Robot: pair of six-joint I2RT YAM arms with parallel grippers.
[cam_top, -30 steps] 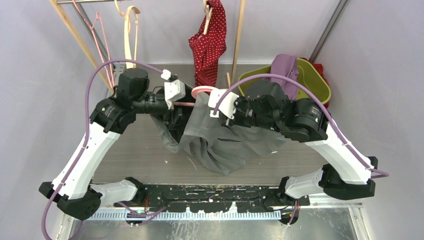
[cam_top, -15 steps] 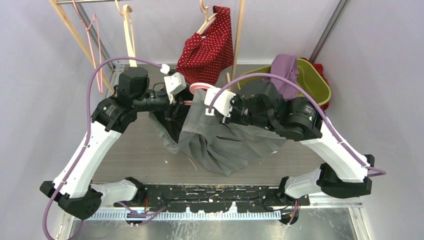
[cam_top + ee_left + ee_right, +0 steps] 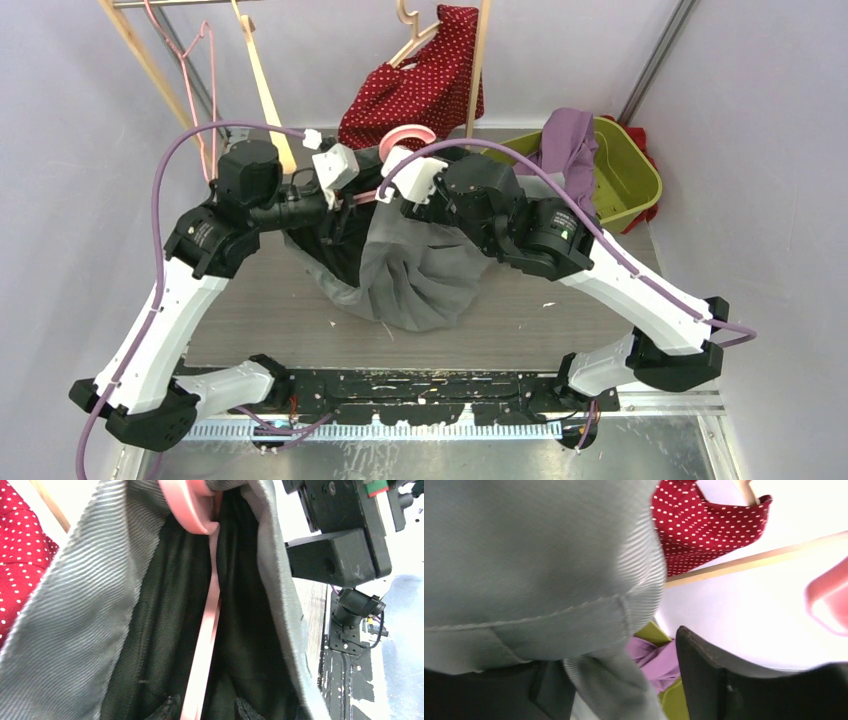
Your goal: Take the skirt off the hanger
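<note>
The grey skirt point(image 3: 415, 275) with black lining hangs bunched between both arms, still draped over the pink hanger point(image 3: 410, 135). In the left wrist view the hanger's pink bar point(image 3: 202, 650) runs down inside the skirt's dark lining point(image 3: 150, 645) and passes between the fingertips point(image 3: 165, 710) of my left gripper point(image 3: 206, 711), which is shut on it with lining cloth alongside. My right gripper point(image 3: 624, 690) stands open at the waistband. Grey skirt cloth point(image 3: 534, 570) lies loosely over its left finger, and its right finger point(image 3: 709, 680) is apart from the cloth.
A red polka-dot garment point(image 3: 420, 85) hangs on a wooden hanger just behind the grippers, beside a wooden rack post point(image 3: 478, 60). A green bin point(image 3: 625, 170) holding purple cloth point(image 3: 568, 140) sits at the back right. Bare pink and wooden hangers point(image 3: 200, 70) hang at the back left.
My right gripper has opened and let go of the skirt's waistband. The right gripper has shifted back. The left jaws closed in on the hanger bar. The red garment swung.
</note>
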